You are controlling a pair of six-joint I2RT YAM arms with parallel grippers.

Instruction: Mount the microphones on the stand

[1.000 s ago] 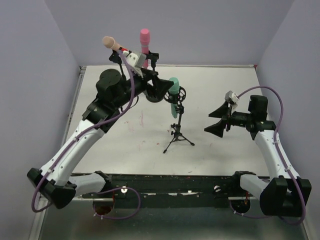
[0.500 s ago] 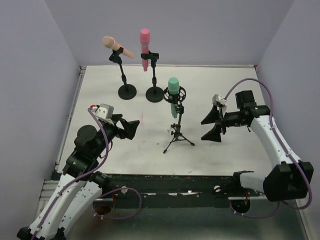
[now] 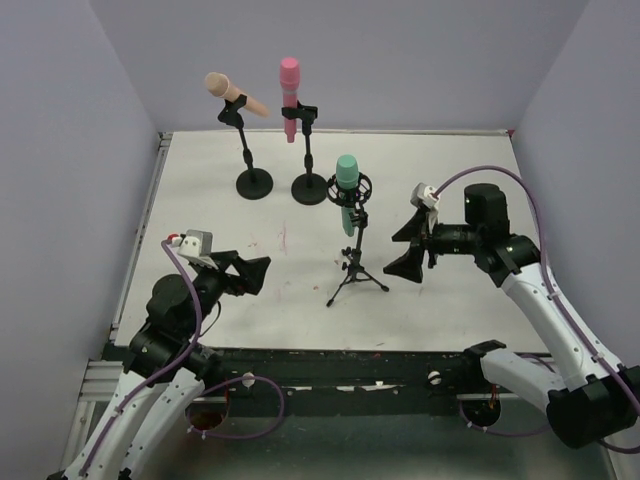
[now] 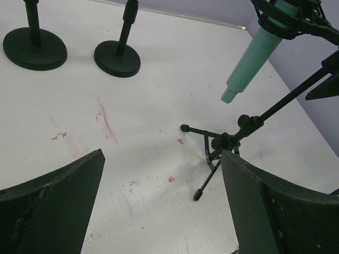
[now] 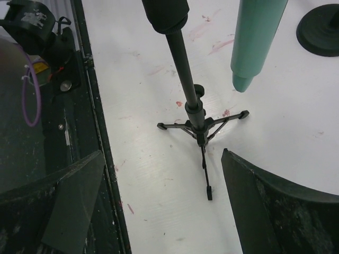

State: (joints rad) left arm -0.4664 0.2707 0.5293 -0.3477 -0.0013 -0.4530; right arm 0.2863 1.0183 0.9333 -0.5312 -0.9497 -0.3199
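My left claw (image 3: pixel 254 272) has pulled back from the far stands to the table's (image 3: pixel 450 170) near-left corner, jaws wide and empty. My right claw (image 3: pixel 395 255), equally wide, has edged toward the tripod stand (image 3: pixel 357 275). The peach-tan microphone (image 3: pixel 228 92) and pink microphone (image 3: pixel 290 80) sit clipped near the far edge, and the mint green microphone (image 3: pixel 347 180) is cradled mid-table (so I judge nothing's left to carry).

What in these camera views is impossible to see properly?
Left wrist: the top edge cuts the head off the mint green microphone and the tops off the round-base stands.
Right wrist: same microphone, only its handle shows.
Top view: clips on the peach microphone and pink microphone too small to judge.
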